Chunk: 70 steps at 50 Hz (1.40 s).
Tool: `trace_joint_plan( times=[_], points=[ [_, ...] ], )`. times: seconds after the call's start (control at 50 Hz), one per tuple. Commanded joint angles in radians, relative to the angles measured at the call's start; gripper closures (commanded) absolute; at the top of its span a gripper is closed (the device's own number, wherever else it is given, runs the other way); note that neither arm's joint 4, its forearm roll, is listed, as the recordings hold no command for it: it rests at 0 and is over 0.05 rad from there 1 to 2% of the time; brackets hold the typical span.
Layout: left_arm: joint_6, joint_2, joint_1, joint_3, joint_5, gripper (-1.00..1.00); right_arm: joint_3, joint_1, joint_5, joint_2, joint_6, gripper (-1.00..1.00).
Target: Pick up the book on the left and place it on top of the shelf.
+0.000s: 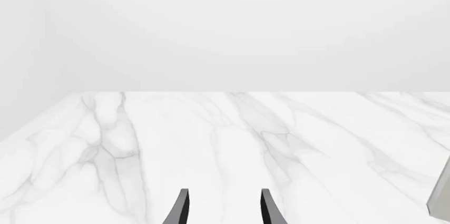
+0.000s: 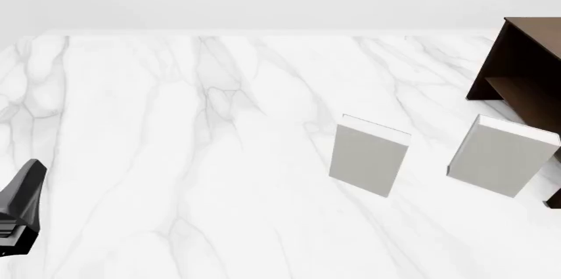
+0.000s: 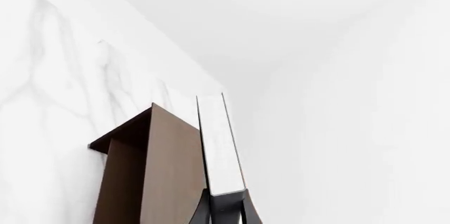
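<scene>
Book clamped in right jaws beside shelf; left jaws apart.

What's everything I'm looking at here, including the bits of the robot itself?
table: one, white marble, under everything.
grey books: two, light grey, standing upright on the table right of centre, the second just in front of the shelf.
shelf: one, dark brown wood, at the table's far right.
dark book: one, dark cover with white page edges, held up beside the shelf.
left arm: one, black, low at the table's left, jaws apart and empty.
right arm: one, black, jaws closed on the dark book.
</scene>
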Motion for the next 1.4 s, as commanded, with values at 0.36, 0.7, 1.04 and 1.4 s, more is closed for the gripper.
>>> trace_joint_plan(
  times=[0.36,0.7,1.04,1.4],
  points=[
    [0.0,0.0,0.0,0.0,0.0,-1.0,-0.074,-0.07,-0.076,0.124,0.017,1.0],
    [0.0,0.0,0.0,0.0,0.0,-1.0,-0.053,-0.126,-0.139,0.19,-0.019,1.0],
    [0.0,0.0,0.0,0.0,0.0,-1.0,-0.059,-0.183,-0.177,0.233,-0.04,1.0],
    [0.0,0.0,0.0,0.0,0.0,-1.0,-0.088,-0.202,-0.206,0.298,-0.046,1.0]
  ],
)
